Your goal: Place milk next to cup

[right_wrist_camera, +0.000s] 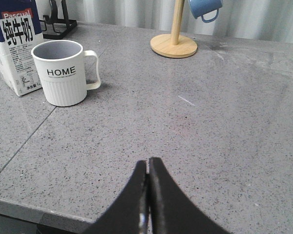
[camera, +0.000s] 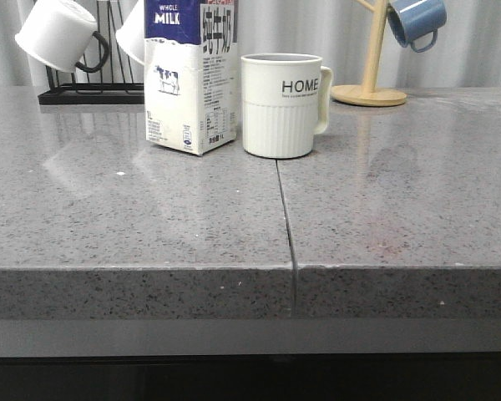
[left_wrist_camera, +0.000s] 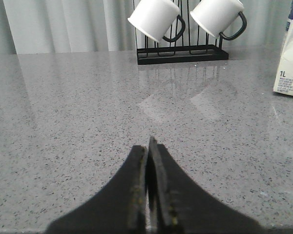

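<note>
Left gripper (left_wrist_camera: 149, 146): jaws pressed together, empty, low over bare tabletop (camera: 150, 217), well apart from the carton.
Right gripper (right_wrist_camera: 147, 168): jaws likewise closed on nothing, near the front edge.
Milk carton (camera: 192, 75): upright, just left of the cup, a narrow gap between them.
HOME cup (camera: 282, 104): upright, handle turned away from the carton.
Task state: looks done.
Risk: a further arm sweep could clip the tall carton and topple it against the cup.
Background: black mug rack (camera: 92, 92) and wooden mug tree (camera: 370, 83) stand behind.
</note>
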`<state>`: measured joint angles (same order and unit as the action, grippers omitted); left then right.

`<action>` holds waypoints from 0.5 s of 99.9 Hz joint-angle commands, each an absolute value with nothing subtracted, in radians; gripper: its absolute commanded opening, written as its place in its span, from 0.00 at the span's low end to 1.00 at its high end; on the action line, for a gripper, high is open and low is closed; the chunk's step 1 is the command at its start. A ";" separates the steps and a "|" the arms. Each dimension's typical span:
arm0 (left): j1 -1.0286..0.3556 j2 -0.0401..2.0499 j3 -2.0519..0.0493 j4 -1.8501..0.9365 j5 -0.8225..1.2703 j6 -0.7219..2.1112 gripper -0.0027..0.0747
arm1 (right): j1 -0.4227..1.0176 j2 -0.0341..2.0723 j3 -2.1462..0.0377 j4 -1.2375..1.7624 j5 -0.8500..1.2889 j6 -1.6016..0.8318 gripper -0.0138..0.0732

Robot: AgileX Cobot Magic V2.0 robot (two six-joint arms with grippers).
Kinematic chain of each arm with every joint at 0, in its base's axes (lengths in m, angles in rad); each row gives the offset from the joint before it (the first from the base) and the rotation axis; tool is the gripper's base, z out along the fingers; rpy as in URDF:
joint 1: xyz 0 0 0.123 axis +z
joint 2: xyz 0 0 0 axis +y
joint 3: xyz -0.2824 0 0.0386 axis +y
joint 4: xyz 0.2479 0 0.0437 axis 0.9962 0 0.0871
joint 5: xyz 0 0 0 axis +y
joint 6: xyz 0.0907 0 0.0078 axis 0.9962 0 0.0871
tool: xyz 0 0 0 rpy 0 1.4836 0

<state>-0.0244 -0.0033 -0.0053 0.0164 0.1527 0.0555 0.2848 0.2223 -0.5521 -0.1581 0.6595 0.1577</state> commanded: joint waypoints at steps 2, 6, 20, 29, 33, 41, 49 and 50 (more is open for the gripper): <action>-0.021 -0.035 0.040 0.016 0.072 0.052 0.01 | 0.280 0.236 -0.579 -0.170 0.584 0.155 0.10; -0.021 -0.035 0.040 0.016 0.072 0.052 0.01 | 0.280 0.236 -0.579 -0.170 0.584 0.155 0.10; -0.021 -0.035 0.040 0.016 0.072 0.052 0.01 | 0.280 0.236 -0.568 -0.177 0.554 0.155 0.10; -0.021 -0.035 0.040 0.016 0.072 0.052 0.01 | 0.280 0.236 -0.523 -0.214 0.432 0.155 0.10; -0.021 -0.035 0.040 0.016 0.072 0.052 0.01 | 0.273 0.236 -0.493 -0.221 0.352 0.155 0.10; -0.021 -0.035 0.040 0.016 0.072 0.052 0.01 | 0.241 0.236 -0.430 -0.214 0.197 0.155 0.10; -0.021 -0.035 0.040 0.016 0.072 0.052 0.01 | 0.183 0.236 -0.363 -0.128 0.042 0.133 0.10; -0.021 -0.035 0.040 0.016 0.072 0.052 0.01 | 0.178 0.236 -0.350 -0.118 0.031 0.129 0.10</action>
<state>-0.0244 -0.0033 -0.0053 0.0179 0.1527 0.0555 0.2289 0.2223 -0.3890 -0.1719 0.2732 0.1543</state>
